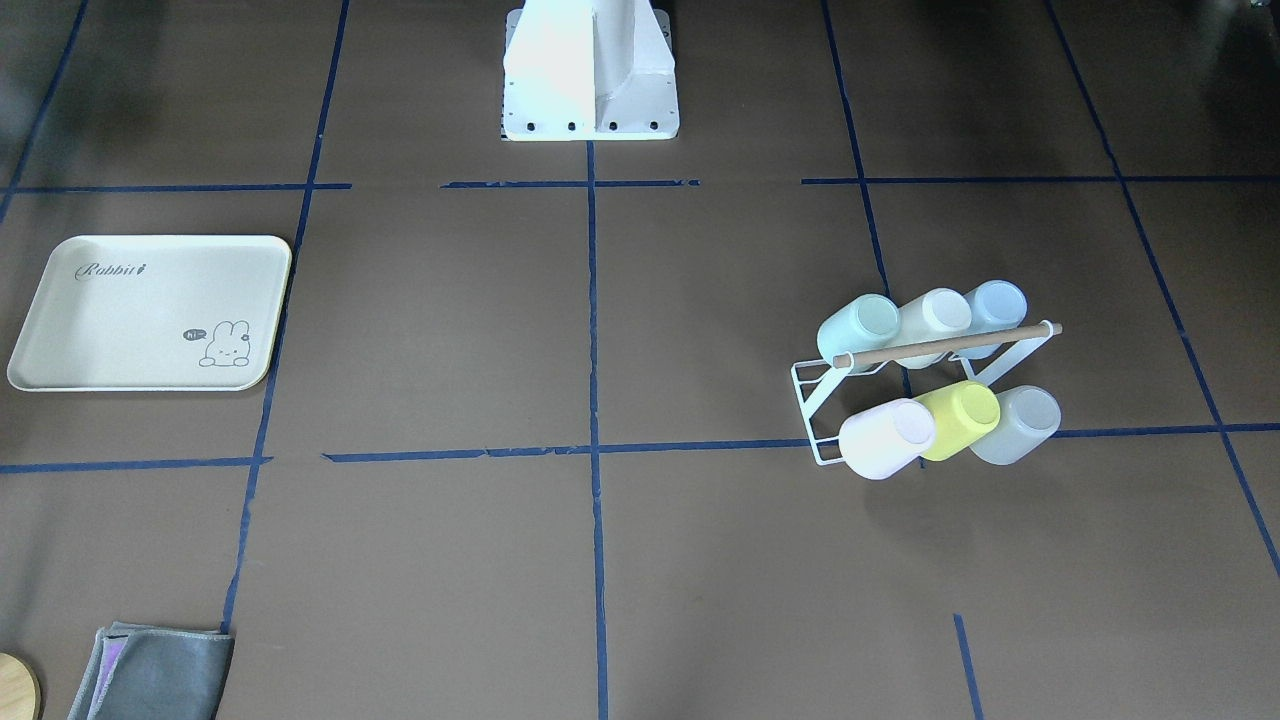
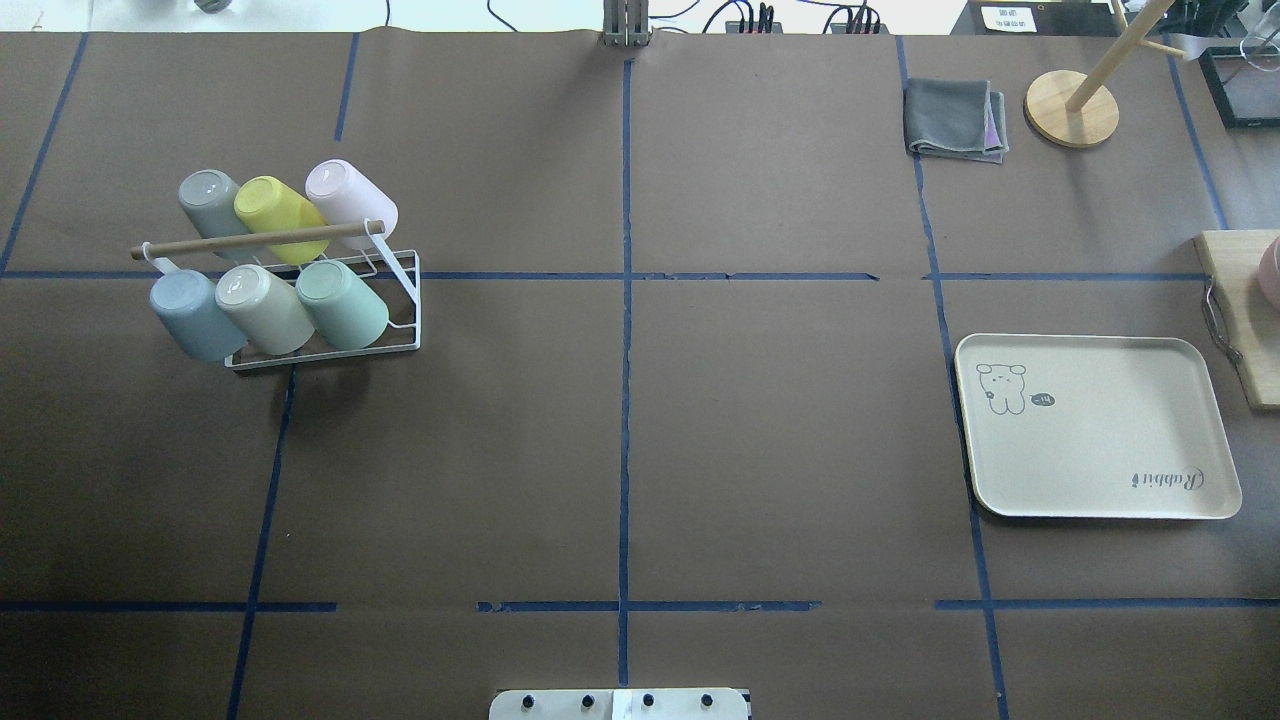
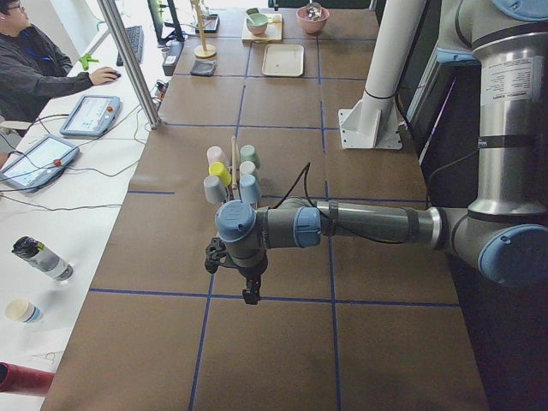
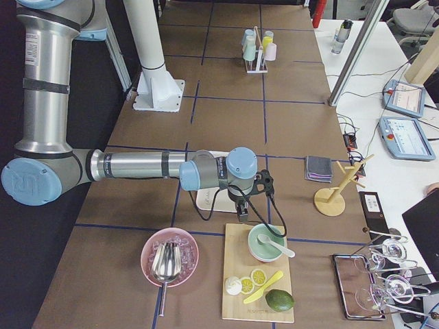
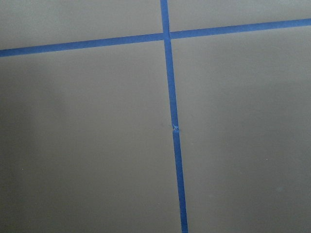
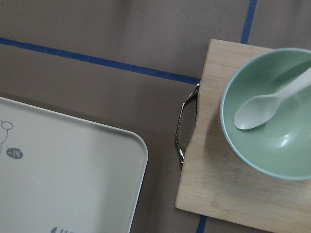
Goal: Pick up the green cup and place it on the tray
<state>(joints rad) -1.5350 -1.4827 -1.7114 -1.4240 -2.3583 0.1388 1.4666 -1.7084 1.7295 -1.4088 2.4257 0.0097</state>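
Exterior left shows you the left gripper point(image 3: 250, 287) small and dark, and exterior right shows the right gripper point(image 4: 241, 214) likewise, so you cannot tell how either's jaws stand. The green cup point(image 2: 345, 303) sits tilted on the rack point(image 2: 330, 357) with five other cups point(image 2: 265, 308), well apart from the tray point(image 2: 1100, 440).

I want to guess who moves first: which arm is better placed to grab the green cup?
Probably the left arm. The green cup sits on the rack on the robot's left side, where the left gripper hovers; the right gripper is far off by the tray.
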